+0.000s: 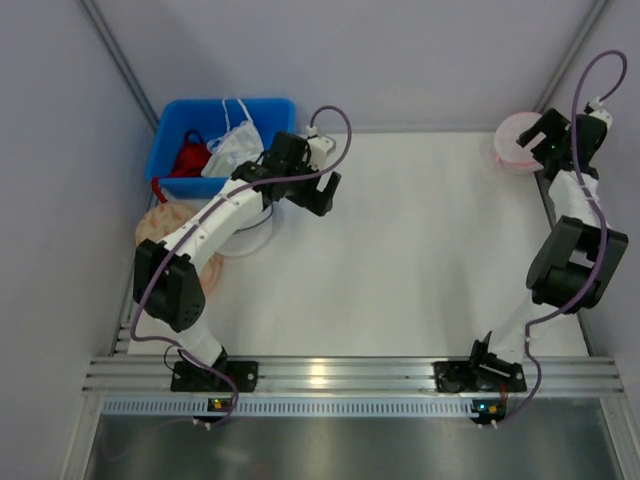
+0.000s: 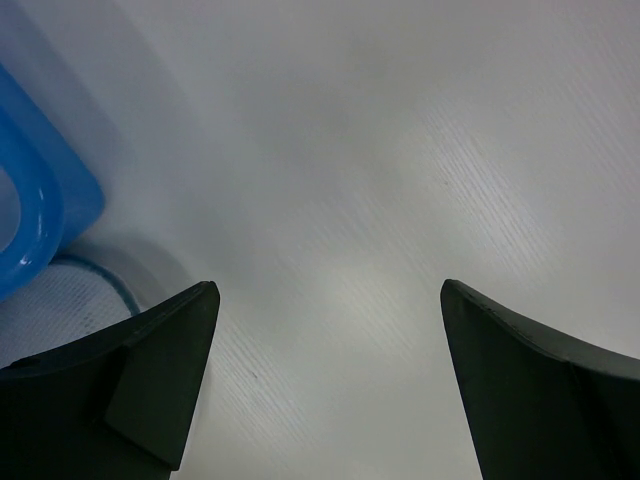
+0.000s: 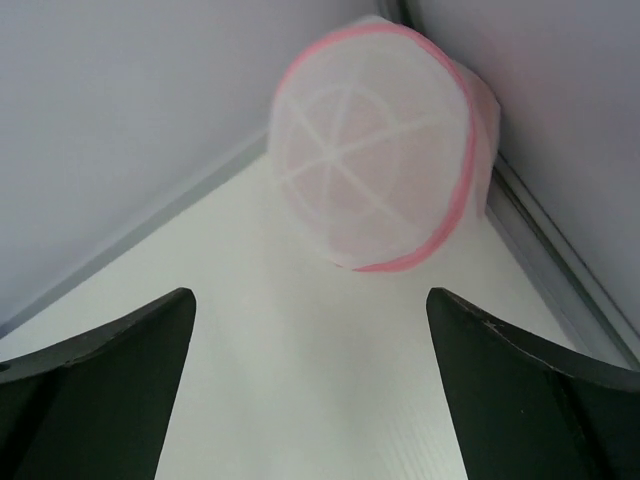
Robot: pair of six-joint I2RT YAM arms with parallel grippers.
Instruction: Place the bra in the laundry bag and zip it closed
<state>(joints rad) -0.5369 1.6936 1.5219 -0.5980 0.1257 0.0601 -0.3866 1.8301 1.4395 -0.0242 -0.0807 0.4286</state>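
Note:
The laundry bag [image 1: 515,140] is a round white mesh pouch with a pink rim. It lies in the far right corner against the wall and fills the upper middle of the right wrist view [image 3: 375,140]. A pink tint shows through its mesh; the bra is not visible on its own anywhere. My right gripper [image 1: 538,142] is open and empty just short of the bag, its tips [image 3: 310,295] over bare table. My left gripper [image 1: 298,186] is open and empty above the table beside the blue bin, with only table between its tips [image 2: 328,290].
A blue bin [image 1: 170,150] at the far left holds a red garment [image 1: 188,155] and a white garment [image 1: 235,145]; its corner shows in the left wrist view [image 2: 40,190]. A beige patterned pouch [image 1: 160,225] and a dark-rimmed mesh disc [image 1: 250,228] lie under the left arm. Walls enclose the table.

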